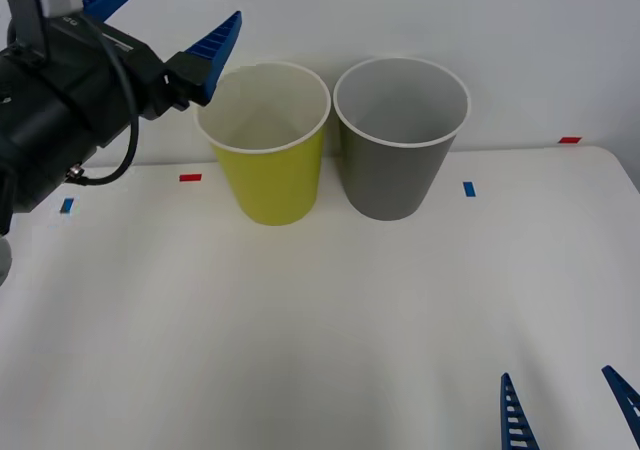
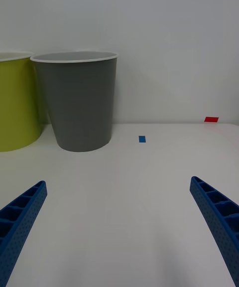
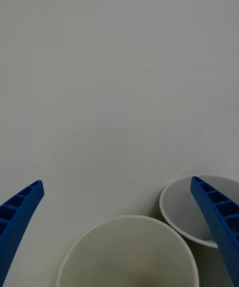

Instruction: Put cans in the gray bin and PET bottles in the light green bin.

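Observation:
The light green bin (image 1: 268, 160) and the gray bin (image 1: 399, 148) stand side by side at the back of the white table (image 1: 300, 320). My left gripper (image 1: 178, 15) hangs open and raised at the light green bin's left rim, with nothing between its blue fingers. From the left wrist view I look down on the light green bin (image 3: 127, 252) and the gray bin (image 3: 186, 212) between the open left gripper (image 3: 119, 227). My right gripper (image 1: 565, 400) rests open low at the table's front right; in the right wrist view the gray bin (image 2: 77, 102) and light green bin (image 2: 15, 102) stand ahead of it (image 2: 117, 217). No can or PET bottle is in view.
Small tape marks lie on the table: red (image 1: 190, 178) and blue (image 1: 67, 206) at the left, blue (image 1: 469, 188) and red (image 1: 569, 140) at the right. A pale wall (image 1: 520, 40) rises right behind the bins.

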{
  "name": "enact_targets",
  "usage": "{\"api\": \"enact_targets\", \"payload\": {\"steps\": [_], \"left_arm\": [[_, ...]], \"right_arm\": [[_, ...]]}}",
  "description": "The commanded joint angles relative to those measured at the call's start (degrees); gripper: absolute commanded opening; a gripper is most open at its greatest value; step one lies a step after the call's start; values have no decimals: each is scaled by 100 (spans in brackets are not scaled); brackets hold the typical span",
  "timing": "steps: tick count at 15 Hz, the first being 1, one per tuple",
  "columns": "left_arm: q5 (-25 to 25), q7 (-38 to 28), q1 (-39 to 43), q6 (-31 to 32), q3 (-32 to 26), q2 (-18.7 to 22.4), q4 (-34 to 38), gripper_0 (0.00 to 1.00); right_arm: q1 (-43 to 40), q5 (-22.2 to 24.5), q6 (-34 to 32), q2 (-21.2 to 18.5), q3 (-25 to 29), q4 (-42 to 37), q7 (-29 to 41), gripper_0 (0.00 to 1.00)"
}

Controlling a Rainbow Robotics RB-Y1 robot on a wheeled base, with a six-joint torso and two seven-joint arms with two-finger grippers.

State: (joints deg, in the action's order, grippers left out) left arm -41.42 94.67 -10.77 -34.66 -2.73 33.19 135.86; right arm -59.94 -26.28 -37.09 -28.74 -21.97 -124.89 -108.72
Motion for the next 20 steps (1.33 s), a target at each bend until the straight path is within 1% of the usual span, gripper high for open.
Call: {"api": "enact_targets", "payload": {"steps": [1,2,6,7,10,13,16,19,20], "left_arm": [[-50,-45,1059,153,-545,3,652,100],[-59,-63,1481,276,-659,3,872,100],[-103,-107,2869,803,-958,3,1364,100],[-120,-107,3133,926,-993,3,1414,100],[-147,-115,3871,1559,-1010,3,1414,100],[-111,-54,4575,2306,-993,3,1414,100],[-6,69,5410,3493,-571,3,1277,100],[556,113,5814,4424,27,-41,890,100],[688,113,5937,4626,185,-59,793,100]], "right_arm": [[0,0,0,0,0,0,0,100],[0,0,0,0,0,0,0,100],[0,0,0,0,0,0,0,100],[0,0,0,0,0,0,0,100],[0,0,0,0,0,0,0,100],[0,0,0,0,0,0,0,100],[0,0,0,0,0,0,0,100],[0,0,0,0,0,0,0,100],[0,0,0,0,0,0,0,100]]}}
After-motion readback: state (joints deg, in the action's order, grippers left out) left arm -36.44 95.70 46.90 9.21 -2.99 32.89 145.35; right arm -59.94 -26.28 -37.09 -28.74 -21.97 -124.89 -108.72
